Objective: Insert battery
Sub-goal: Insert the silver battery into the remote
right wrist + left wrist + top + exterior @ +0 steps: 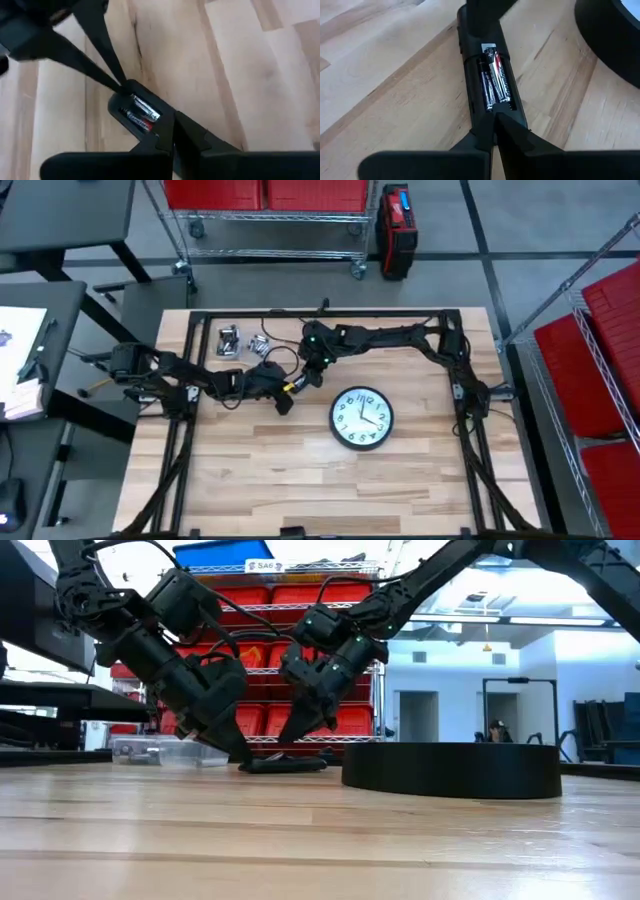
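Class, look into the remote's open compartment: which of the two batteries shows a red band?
The battery nearer the round black clock; its neighbour looks black and silver.

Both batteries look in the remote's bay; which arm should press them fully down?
Probably the left. Its gripper sits over the open bay end of the remote, fingers closed to a point beside the batteries. The right gripper is at the remote's other end, seemingly steadying it, so it should stay there.

My high camera looks straight down on the whole table [300, 480]. My low camera sits at table level and faces the red shelves [300, 660] behind. Both wrist cameras look from very near at the same remote [492, 80] with its batteries [495, 82].
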Motion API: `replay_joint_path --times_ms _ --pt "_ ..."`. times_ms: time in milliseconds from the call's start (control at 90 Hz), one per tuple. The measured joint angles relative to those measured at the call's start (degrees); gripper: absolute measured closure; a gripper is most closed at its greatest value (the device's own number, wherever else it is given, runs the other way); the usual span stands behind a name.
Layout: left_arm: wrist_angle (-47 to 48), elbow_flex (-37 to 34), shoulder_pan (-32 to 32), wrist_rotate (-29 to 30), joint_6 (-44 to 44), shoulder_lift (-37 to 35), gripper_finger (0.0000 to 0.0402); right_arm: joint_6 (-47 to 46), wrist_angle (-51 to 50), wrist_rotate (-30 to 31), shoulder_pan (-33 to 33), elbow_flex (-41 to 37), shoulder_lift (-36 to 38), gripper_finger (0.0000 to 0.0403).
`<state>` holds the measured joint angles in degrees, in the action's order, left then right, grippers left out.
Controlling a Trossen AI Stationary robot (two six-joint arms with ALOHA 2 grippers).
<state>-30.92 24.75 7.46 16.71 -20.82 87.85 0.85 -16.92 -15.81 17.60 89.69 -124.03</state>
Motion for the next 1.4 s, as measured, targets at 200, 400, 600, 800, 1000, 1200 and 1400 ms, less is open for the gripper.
replay_joint_path --times_ms 200,400,600,800,1000,1200,1400 --pt "0.0 0.0 0.0 0.0 0.0 0.0 0.0402 0.5 -1.0 1.0 -0.5 0.0 0.0 0.0403" --pt "0.0 0.0 0.0 0.0 0.0 0.0 0.0402 0.3 -2.2 1.0 -0.5 0.0 0.0 0.0403" --pt "0.0 0.0 0.0 0.0 0.0 0.0 0.0402 -0.3 -3.2 0.7 -1.0 0.0 0.0 0.0403" --pt "0.0 0.0 0.0 0.0 0.0 0.0 0.0402 -1.4 -3.9 -0.6 -2.7 0.0 0.0 0.0403" --pt "0.1 0.0 0.0 -0.1 -0.3 0.0 0.0402 -13.2 2.0 -3.1 -2.7 -3.5 0.0 0.0403" --pt "0.1 0.0 0.0 -0.1 -0.3 0.0 0.0402 -14.1 3.3 -3.5 -1.9 -3.7 0.0 0.0403" --pt "0.1 0.0 0.0 -0.1 -0.1 0.0 0.0402 -13.0 5.4 0.2 -2.2 -3.7 1.7 0.0403"
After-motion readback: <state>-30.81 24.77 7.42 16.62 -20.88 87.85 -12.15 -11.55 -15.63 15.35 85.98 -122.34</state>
